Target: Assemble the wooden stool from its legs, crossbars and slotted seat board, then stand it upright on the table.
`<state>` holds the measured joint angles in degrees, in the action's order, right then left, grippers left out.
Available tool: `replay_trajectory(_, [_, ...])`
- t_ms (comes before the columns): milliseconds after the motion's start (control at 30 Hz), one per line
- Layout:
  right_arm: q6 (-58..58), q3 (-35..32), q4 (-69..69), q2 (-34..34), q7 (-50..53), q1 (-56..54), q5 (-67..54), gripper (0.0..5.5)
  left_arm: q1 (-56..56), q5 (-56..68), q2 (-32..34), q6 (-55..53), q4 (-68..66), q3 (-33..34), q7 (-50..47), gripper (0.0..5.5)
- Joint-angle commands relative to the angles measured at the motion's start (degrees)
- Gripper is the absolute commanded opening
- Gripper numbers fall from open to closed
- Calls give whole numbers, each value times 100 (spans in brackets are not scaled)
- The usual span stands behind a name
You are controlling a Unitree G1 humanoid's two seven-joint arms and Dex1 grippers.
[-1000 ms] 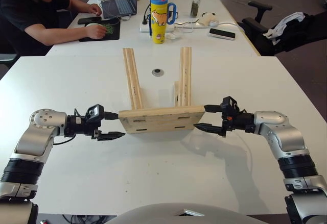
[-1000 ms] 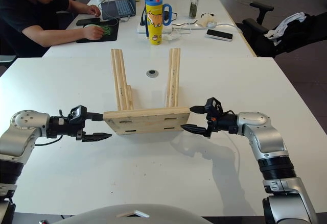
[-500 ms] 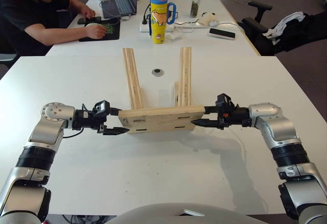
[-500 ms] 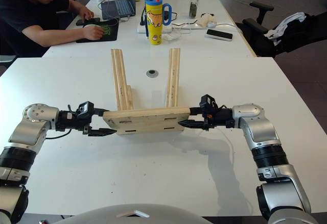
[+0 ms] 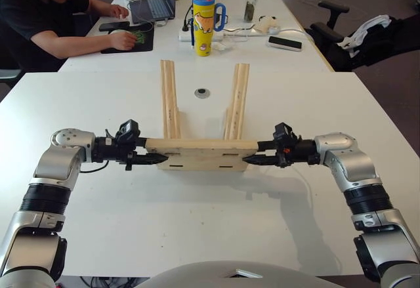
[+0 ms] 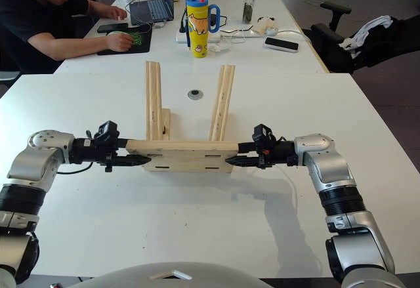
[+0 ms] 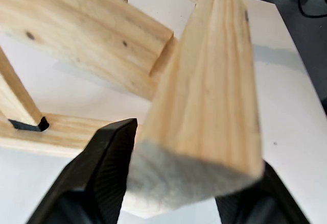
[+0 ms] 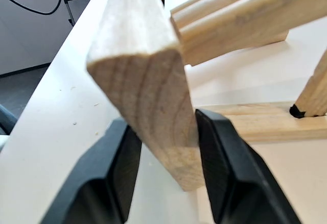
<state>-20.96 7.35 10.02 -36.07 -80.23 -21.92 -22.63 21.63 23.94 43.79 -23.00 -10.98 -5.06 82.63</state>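
Observation:
The wooden stool lies on the white table with its slotted seat board (image 5: pixel 200 153) nearest me, its face showing. Its legs (image 5: pixel 169 101) (image 5: pixel 237 101) point away from me, joined by a crossbar (image 7: pixel 87 40). My left gripper (image 5: pixel 149 159) is shut on the board's left end, black fingers (image 7: pixel 102 168) on either side of the end grain (image 7: pixel 204 106). At the right end my right gripper (image 6: pixel 236 159) is shut the same way, fingers (image 8: pixel 225 152) pressing both faces of the board (image 8: pixel 143 81).
A cable grommet (image 5: pixel 202 92) sits in the table between the legs. On the table behind stand a yellow cup (image 5: pixel 204 24), a bottle (image 5: pixel 250 0) and a phone (image 5: pixel 285 42). A person works at a laptop (image 5: pixel 152 6) far left. A chair (image 5: pixel 335 19) stands far right.
Both grippers moved inward from open beside the board and shut on its two ends. The board has turned slightly, still showing its face, and the legs have swung slightly with it.

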Motion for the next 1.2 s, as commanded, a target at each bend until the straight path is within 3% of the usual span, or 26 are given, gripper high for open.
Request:
replay_trajectory(33, [-817, -163, -610, -136, -79, 38, -564, 157, -218, 499, 358, -833, 639, 98, 308, 191])
replay_trajectory(333, [-2420, -528, -1257, -461, -130, -139, -1518, 157, -198, 1147, 887, -1964, 958, 277, 578, 177])
replay_trajectory(667, [-6624, -838, -1291, -1567, -262, -1882, -3855, 146, 1689, 3755, 1416, -6603, 1176, 667, 460, 165])
replay_trajectory(767, [-7153, -392, -726, -2036, -327, -2522, -4779, 143, 2284, 4364, 1647, -6948, 693, 320, 323, 160])
replay_trajectory(833, [-7153, 599, -141, -2498, -437, -3159, -5460, 136, 2819, 4355, 1767, -6949, 160, -243, 366, 144])
replay_trajectory(967, [-7153, 1846, 238, -2910, -574, -3462, -5997, 135, 3087, 4330, 1828, -6948, -296, -1031, 476, 132])
replay_trajectory(1133, [-7152, 2034, 646, -2664, -376, -2829, -5574, 135, 2769, 4118, 1523, -6946, -770, -1227, 349, 132])
replay_trajectory(1200, [-7149, 1927, 811, -2565, -315, -2622, -5390, 135, 2750, 4063, 1413, -6946, -1048, -1185, 287, 177])
